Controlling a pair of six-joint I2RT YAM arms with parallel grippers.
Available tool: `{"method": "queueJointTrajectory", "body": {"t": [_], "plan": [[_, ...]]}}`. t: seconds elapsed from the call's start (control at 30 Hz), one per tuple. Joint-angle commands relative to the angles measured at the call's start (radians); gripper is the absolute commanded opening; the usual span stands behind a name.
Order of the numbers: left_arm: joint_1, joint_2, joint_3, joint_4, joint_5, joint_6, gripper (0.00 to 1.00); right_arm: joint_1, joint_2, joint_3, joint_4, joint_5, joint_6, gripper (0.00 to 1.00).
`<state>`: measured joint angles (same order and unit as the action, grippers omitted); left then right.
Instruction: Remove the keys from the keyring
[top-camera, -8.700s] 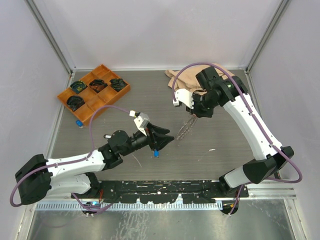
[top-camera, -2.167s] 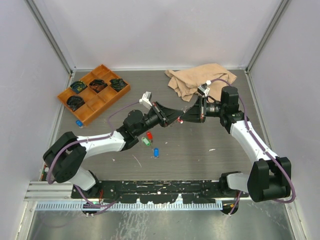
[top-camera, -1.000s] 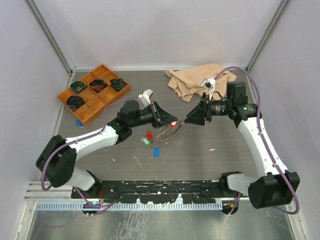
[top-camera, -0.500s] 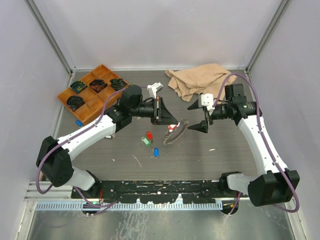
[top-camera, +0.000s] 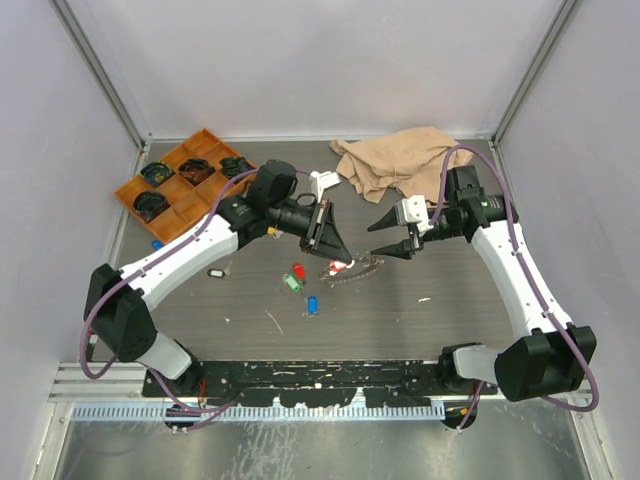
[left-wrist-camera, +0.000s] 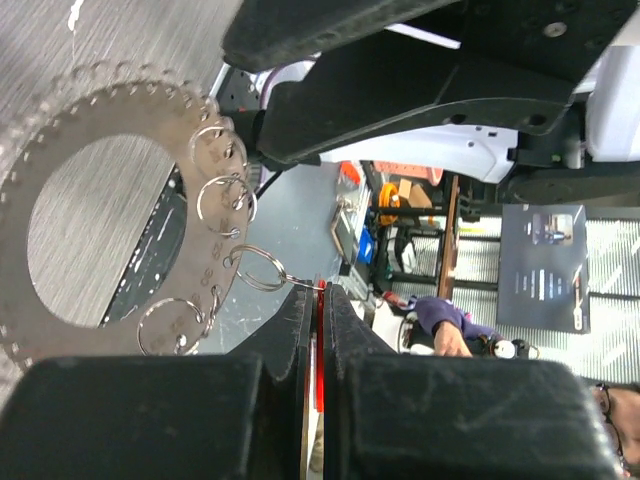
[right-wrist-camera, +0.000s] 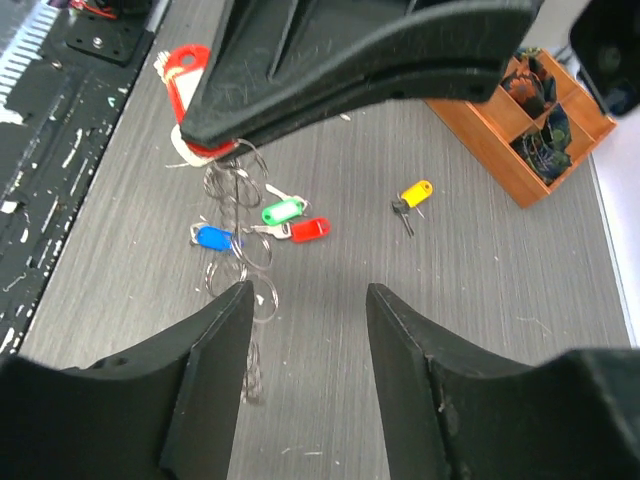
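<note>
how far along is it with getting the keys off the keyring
Done: the green key, red key, blue key and yellow key lie loose on the table. In hand: the left gripper is shut on the red-and-white key, linked to the keyring by a small ring. The right gripper is open. Left: freeing that key.

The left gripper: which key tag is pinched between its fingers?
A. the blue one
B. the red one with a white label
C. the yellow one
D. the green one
B: in the right wrist view the left gripper is shut on the red tag with a white label, while the yellow tag, green tag and blue tag lie loose on the table.
</note>
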<state>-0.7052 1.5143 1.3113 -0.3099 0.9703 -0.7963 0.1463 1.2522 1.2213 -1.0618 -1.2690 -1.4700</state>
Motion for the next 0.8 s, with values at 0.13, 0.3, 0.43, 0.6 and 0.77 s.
{"method": "queueJointTrajectory", "body": {"t": [0.13,0.3,0.43,0.6,0.77], "plan": [[0.004,0.039,0.115,-0.145,0.125,0.149,0.00,0.088,0.000,0.029,-0.013,-0.061,-0.038,0.47],[0.004,0.046,0.143,-0.190,0.145,0.192,0.00,0.155,0.016,0.034,-0.012,-0.028,-0.036,0.43],[0.004,0.055,0.156,-0.217,0.156,0.214,0.00,0.180,0.026,0.034,-0.025,-0.026,-0.042,0.39],[0.005,0.063,0.171,-0.236,0.164,0.231,0.00,0.200,0.037,0.036,-0.049,-0.035,-0.052,0.36],[0.004,0.068,0.182,-0.238,0.167,0.234,0.00,0.224,0.047,0.041,-0.057,-0.029,-0.050,0.32]]}}
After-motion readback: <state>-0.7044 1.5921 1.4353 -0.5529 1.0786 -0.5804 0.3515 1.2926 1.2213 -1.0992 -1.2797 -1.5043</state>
